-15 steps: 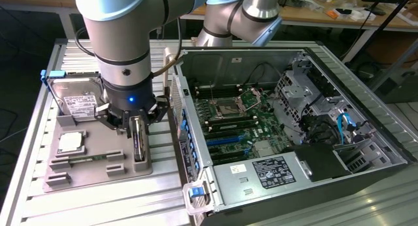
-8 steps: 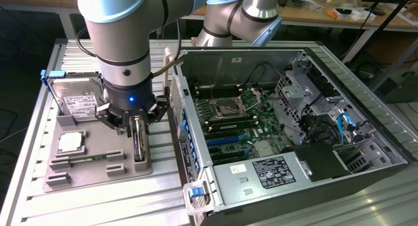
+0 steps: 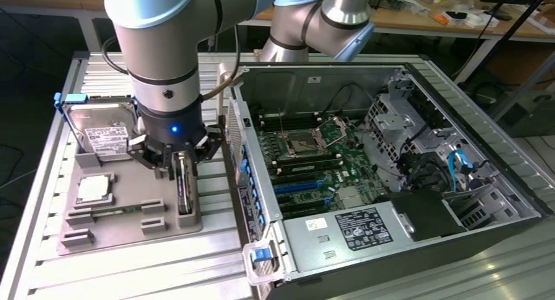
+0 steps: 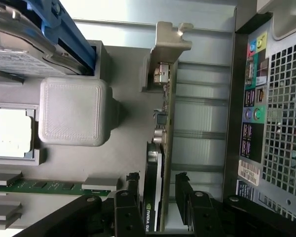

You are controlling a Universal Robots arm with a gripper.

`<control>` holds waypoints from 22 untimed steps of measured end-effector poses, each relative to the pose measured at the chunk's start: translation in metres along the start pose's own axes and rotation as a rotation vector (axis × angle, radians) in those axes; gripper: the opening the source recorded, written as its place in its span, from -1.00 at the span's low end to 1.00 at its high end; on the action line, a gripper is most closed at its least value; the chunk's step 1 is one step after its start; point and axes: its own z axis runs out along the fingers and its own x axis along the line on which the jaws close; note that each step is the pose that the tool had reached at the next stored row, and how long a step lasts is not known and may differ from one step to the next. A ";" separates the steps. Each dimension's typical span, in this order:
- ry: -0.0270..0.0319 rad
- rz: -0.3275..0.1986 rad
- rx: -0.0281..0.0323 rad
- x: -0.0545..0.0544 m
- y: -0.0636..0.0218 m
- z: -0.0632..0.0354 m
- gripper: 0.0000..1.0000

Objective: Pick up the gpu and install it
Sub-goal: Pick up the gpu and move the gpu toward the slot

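- Wrist view, nearest first: my fingers (image 4: 182,197) stand wide apart, one on each side of the gpu (image 4: 155,187); I see a sliver of gap at each face, so I judge nothing is clamped and nothing is held
- the gpu stands on edge in its slot in the grey holder (image 4: 128,128), dark cooler face toward one finger, thin board edge toward the other; its silvery metal end (image 4: 168,42) is at the far end of the card from me
- the step in hand, as I judge it, is the grasp; to do it well I should keep the card centred between the fingers so both pads meet the flat faces together; a lopsided close could tip it in the slot or press on the small parts along the board
- I should also stay square to the card's length; a skewed grip could twist it against the holder walls
- beyond the card on the holder: a grey block (image 4: 74,111), the square processor chip (image 4: 10,131), then the hard drive (image 4: 19,54) in its blue-edged carrier; none of them touched
- on the card's other side, slatted table (image 4: 202,113), then the computer case's port panel (image 4: 254,103)
- exterior view: the case lies open at that view's right with the motherboard (image 3: 321,163) exposed; the holder lies at its left
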 end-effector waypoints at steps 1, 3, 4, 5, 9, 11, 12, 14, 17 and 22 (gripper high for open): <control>0.0000 0.000 0.0001 0.000 0.0015 0.0003 -0.14; 0.0000 0.000 0.0001 0.000 0.0024 0.0006 -0.14; 0.0001 0.000 0.0002 0.000 0.0024 0.0006 -0.14; 0.0000 0.000 0.0002 0.000 0.0024 0.0006 -0.14; 0.0000 0.000 0.0002 0.000 0.0025 0.0006 -0.14; 0.0000 0.000 0.0002 0.000 0.0025 0.0006 0.00; 0.0000 0.000 0.0002 0.000 0.0025 0.0006 0.00; 0.0001 0.000 0.0002 0.000 0.0025 0.0005 0.12; 0.0000 0.000 0.0002 0.000 0.0025 0.0006 0.25; 0.0000 0.000 0.0003 0.000 0.0025 0.0006 0.25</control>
